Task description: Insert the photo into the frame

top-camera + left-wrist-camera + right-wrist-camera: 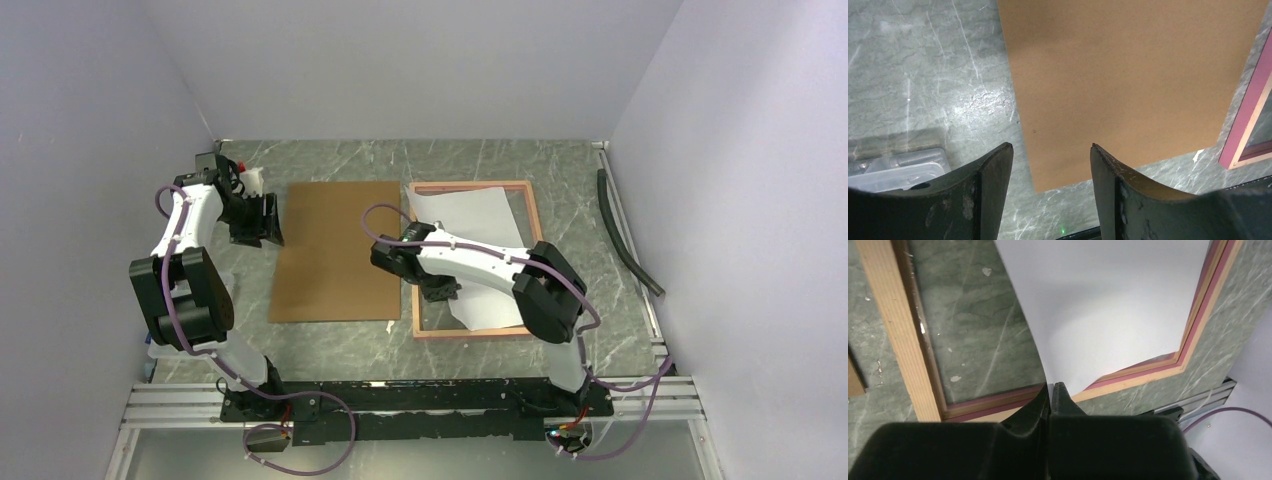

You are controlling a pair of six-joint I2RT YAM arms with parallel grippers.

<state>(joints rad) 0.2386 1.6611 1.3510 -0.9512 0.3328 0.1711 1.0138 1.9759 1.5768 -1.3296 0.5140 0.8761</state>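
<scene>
The frame (468, 186) lies back-up on the table right of centre, wood-brown rails (895, 330) around a clear pane (973, 325). The photo (472, 214) lies white side up, skewed across the frame and slightly bowed; its printed side is hidden. One edge of the photo (1108, 305) rides over a frame rail. My right gripper (437, 290) is over the frame's near left part, shut on the tapering corner of the photo (1050, 386). My left gripper (265, 220) hovers open and empty at the left edge of the brown backing board (1052, 150).
The brown backing board (335, 250) lies flat left of the frame, also filling the left wrist view (1128, 75). A clear plastic box (898, 172) sits at the far left. A black hose (625, 235) runs along the right wall.
</scene>
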